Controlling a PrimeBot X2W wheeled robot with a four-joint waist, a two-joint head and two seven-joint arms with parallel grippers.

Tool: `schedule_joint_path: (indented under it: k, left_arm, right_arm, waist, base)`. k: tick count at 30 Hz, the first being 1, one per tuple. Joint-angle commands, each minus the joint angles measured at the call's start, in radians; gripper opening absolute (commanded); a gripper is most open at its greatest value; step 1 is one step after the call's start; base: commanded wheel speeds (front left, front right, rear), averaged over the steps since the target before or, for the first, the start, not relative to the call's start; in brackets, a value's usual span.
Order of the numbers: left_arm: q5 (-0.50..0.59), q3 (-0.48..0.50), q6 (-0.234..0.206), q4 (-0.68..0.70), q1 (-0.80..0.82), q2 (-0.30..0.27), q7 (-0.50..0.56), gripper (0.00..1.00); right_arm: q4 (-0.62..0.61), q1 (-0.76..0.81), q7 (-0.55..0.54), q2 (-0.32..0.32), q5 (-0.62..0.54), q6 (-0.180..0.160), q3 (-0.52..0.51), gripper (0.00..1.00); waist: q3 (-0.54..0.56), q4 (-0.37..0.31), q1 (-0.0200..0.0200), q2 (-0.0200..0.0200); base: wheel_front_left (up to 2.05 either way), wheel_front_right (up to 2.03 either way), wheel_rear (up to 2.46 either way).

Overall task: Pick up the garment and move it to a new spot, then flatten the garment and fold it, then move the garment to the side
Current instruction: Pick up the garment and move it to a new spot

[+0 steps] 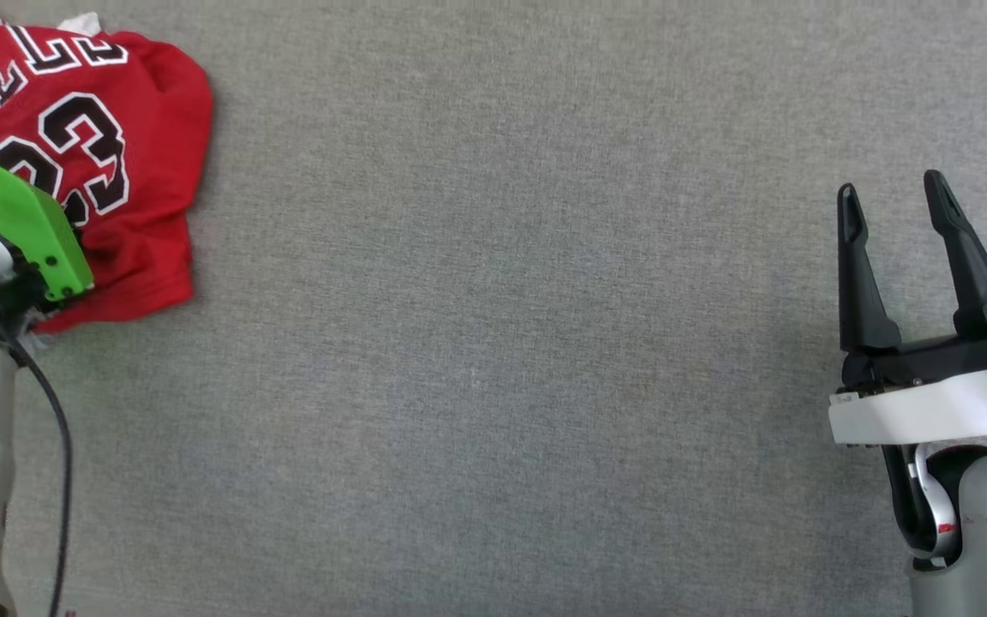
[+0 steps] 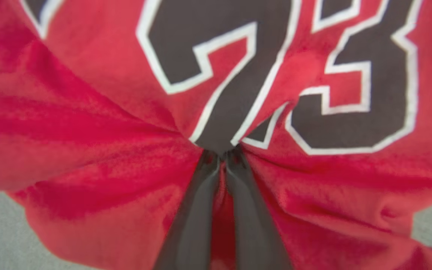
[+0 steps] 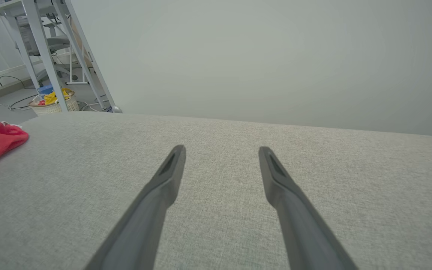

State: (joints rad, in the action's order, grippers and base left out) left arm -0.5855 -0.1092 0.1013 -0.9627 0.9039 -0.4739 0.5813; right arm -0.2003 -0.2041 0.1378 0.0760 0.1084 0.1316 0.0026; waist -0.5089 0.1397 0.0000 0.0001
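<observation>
1. While the garment (image 1: 142,111) lies bunched at the table's (image 1: 493,343) far left, the left gripper (image 2: 221,153) pinches its cloth by the "23".
2. The right gripper (image 1: 890,188) is spread, empty.
3. The cloth seems light and limp; a two-corner hold would spread it.

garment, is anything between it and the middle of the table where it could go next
Nothing visible. The left gripper is shut on the garment at the left of the table, and the grey surface from there across the middle shows no objects. The right gripper sits open at the far right, apart from that path.
</observation>
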Motion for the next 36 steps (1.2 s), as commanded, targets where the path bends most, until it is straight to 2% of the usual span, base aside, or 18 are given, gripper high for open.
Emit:
schedule_joint_path:
  k: [1, 8, 13, 17, 27, 36]
  left_arm:
    - [0.020, -0.023, 0.001, -0.021, -0.068, 0.044, -0.054, 0.00]
    - [0.059, -0.030, 0.005, 0.007, -0.072, 0.033, -0.332, 0.00]
    - [0.092, -0.042, -0.014, 0.033, -0.042, 0.072, -0.540, 0.00]
    - [0.118, -0.063, -0.024, 0.044, -0.017, 0.106, -0.647, 0.00]
    - [0.125, -0.141, 0.006, 0.095, -0.039, 0.222, -0.729, 0.00]
    - [0.097, -0.303, 0.028, 0.233, -0.133, 0.351, -0.676, 0.00]
  right_arm:
    - [0.007, 0.013, 0.008, -0.003, 0.010, -0.001, -0.001, 1.00]
    - [0.041, 0.054, 0.029, -0.016, 0.021, -0.001, -0.014, 1.00]
    - [0.050, 0.093, 0.034, -0.023, 0.034, -0.001, -0.043, 1.00]
    - [0.054, 0.113, 0.035, -0.025, 0.030, -0.001, -0.049, 1.00]
    - [0.063, 0.164, 0.036, -0.026, 0.048, -0.001, -0.079, 1.00]
    - [0.042, 0.196, 0.026, -0.026, 0.061, -0.001, -0.116, 1.00]
  waist:
    - [0.065, 0.025, 0.0000, -0.0001]
    - [0.198, 0.043, 0.0000, -0.0001]
    - [0.277, 0.052, 0.0000, -0.0001]
    - [0.324, 0.031, 0.0000, -0.0001]
    - [0.389, -0.093, 0.0000, -0.0001]
    - [0.385, -0.234, 0.0000, -0.0001]
  base:
    - [0.00, 0.00, 0.00]
    - [0.00, 0.00, 0.00]
    - [0.00, 0.00, 0.00]
    - [0.00, 0.00, 0.00]
    - [0.00, 0.00, 0.00]
    - [0.00, 0.00, 0.00]
